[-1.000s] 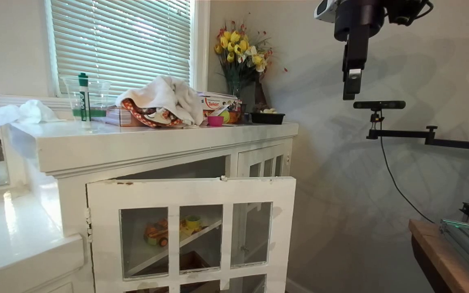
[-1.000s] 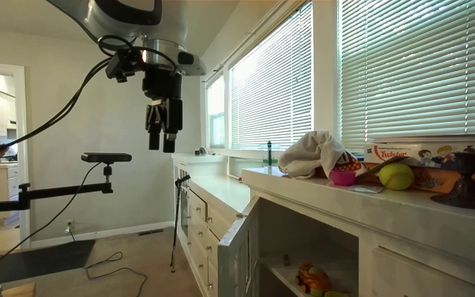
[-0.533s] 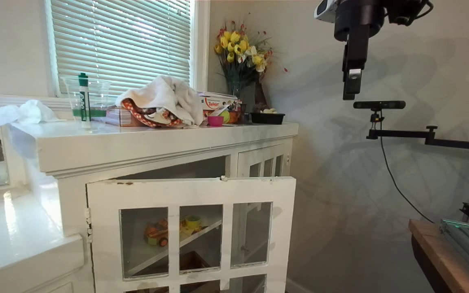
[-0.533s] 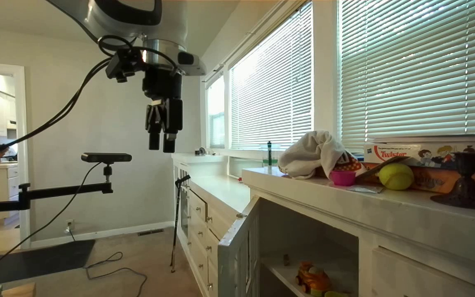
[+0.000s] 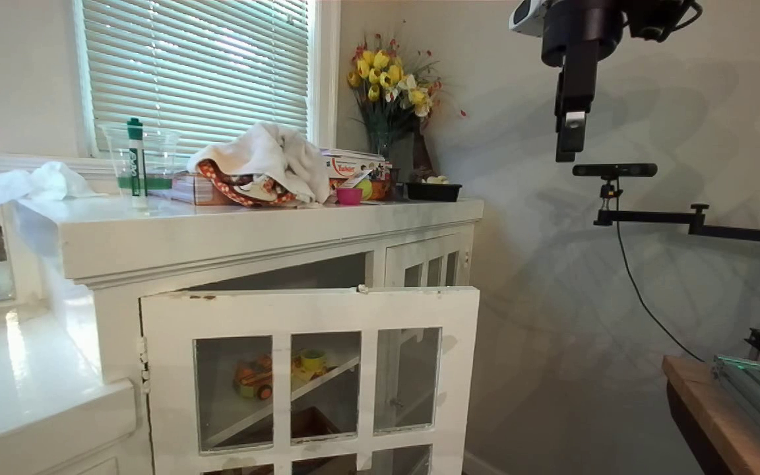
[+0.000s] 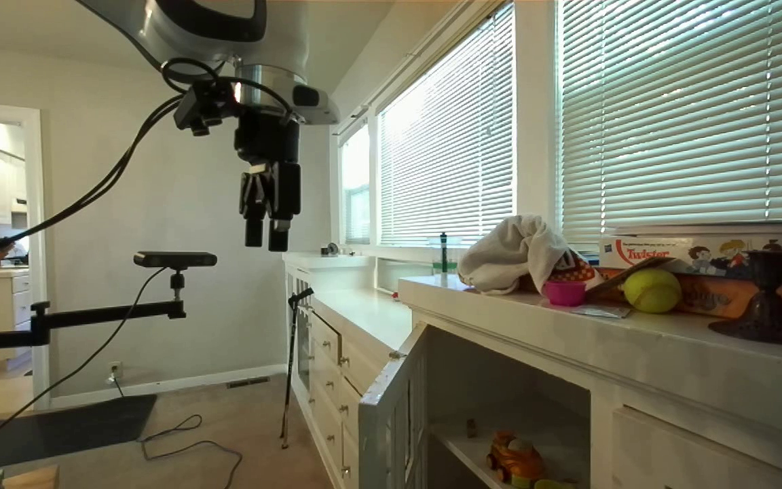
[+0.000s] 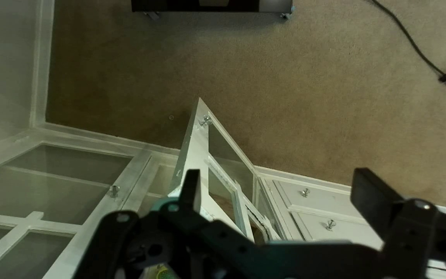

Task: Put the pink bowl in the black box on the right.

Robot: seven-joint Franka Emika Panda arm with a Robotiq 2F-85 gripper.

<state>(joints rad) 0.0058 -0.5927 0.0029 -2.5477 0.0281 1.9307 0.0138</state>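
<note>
The pink bowl [image 6: 564, 293] sits upright on the white surface [image 6: 676, 329], near its front edge and well apart from the hand [image 7: 281, 197], which hangs in the air higher up, its fingers spread wide in the wrist view.

Things crowd the bowl closely. A white towel [image 6: 510, 255], heaped over a patterned cloth [image 6: 567, 269], is just beside it; whether cloth and bowl touch I cannot tell. On the opposite side a thin card [image 6: 611, 280] leans at a slant by a tennis ball [image 6: 652, 292], and a flat packet [image 6: 601, 312] lies near the bowl. Behind, a Twister box [image 6: 690, 258] rests on an orange box [image 6: 710, 299], with a dark candlestick [image 6: 768, 309] upright in front.

The black box [image 5: 433, 192], shallow and holding pale lumps [image 5: 435, 179] too small to make out, is at the right-hand end of the surface in an exterior view, where the tennis ball shows between it and the bowl. A bouquet of yellow flowers [image 5: 383, 74] rises behind. Toward the left-hand end stand a green marker [image 5: 136, 158] and a clear tub [image 5: 163, 158], with a crumpled white wad [image 5: 50, 183] beyond.

Lower down, a glazed cabinet door [image 5: 456, 369] juts out, swung wide; a toy truck [image 6: 516, 456] sits on a shelf [image 6: 459, 443] inside
</note>
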